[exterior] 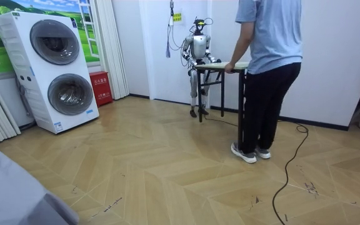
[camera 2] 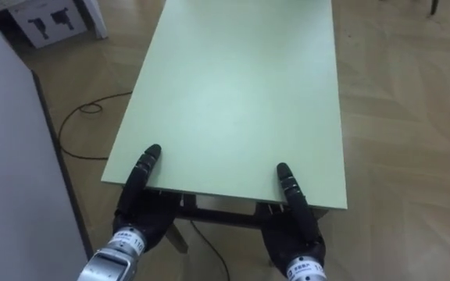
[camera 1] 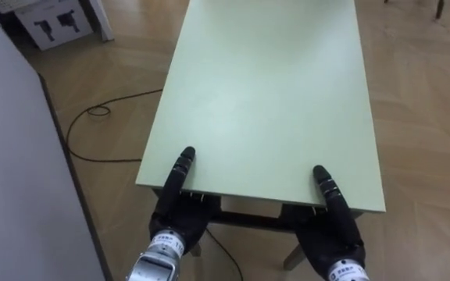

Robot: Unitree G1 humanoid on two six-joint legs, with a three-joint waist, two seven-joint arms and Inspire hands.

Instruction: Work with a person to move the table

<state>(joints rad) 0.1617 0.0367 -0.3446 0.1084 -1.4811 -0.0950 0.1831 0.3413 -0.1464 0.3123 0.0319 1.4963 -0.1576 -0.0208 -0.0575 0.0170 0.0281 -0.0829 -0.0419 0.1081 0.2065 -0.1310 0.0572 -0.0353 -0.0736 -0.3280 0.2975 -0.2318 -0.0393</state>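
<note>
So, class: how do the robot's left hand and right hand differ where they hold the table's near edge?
The left hand grips slightly nearer its corner of the table; the right hand sits further in from its corner. The left thumb leans rightward, the right thumb leftward. Shared: each is dark, thumb on top, palm below the edge.
</note>
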